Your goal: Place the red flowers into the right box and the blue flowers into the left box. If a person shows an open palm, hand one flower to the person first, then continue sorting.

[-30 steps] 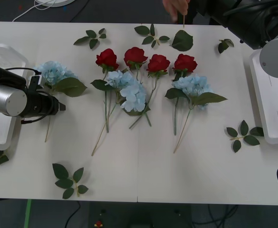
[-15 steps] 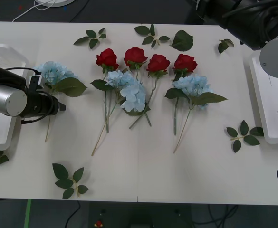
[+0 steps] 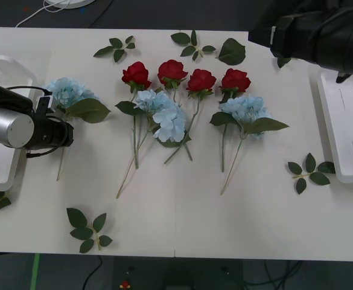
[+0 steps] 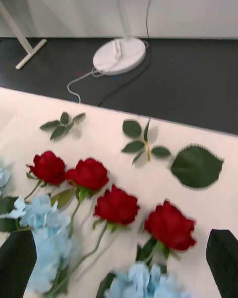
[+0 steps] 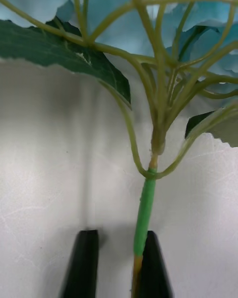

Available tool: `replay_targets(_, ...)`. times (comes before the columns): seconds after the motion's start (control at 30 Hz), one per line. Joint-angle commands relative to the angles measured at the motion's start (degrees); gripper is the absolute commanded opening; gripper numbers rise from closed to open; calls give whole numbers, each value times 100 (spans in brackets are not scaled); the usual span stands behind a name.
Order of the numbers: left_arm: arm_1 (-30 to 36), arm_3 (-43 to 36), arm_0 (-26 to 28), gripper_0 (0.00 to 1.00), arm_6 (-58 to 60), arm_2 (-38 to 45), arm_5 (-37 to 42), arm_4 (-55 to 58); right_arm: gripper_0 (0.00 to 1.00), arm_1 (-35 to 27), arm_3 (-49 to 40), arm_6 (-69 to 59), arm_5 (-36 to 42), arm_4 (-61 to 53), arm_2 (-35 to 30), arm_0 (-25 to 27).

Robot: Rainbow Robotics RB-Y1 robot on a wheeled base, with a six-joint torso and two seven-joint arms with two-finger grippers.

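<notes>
Table [image 3: 182, 217] white, flowers and leaf sprigs [image 3: 87, 228] scattered; dark floor [image 4: 173, 74] beyond.

The left hand [image 5: 118, 263] has smooth matt black fingers [image 5: 82, 263], and the arm behind it is a brushed silvery metal cylinder with a black casing. Between its fingers runs a waxy plastic stem of the blue flowers [image 5: 144, 218], with cloth-like matt petals and finely veined fabric leaves just beyond. The table [image 3: 224, 217] under the hand is matt white, faintly mottled. The red flowers [image 4: 116, 204] ahead of the right hand [image 4: 119, 263] look velvety. The right box [image 3: 345, 133] is smooth white plastic with a slight sheen.
</notes>
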Motion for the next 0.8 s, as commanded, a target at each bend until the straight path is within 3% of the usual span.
replay_targets(0.03,223,5,-20,0,-313,-87,-43,-45,100,-624,-766,-1072,207,100,-164,660)
replay_targets(0.4,179,-30,-11,0,-348,-78,-359,-89,100,-1266,-1830,-3093,242,311,-93,2216)
replay_targets(0.6,188,-74,-99,0,-365,71,-719,-116,100,-1336,-1882,-3955,796,399,293,2163)
replay_targets(0.7,232,-276,-248,0,-365,528,-104,-107,100,-1301,-1821,-4579,1033,583,627,1952)
replay_targets(0.8,276,-602,-547,0,-383,1416,1249,-125,100,-1204,-1663,-5185,1209,864,1067,1627)
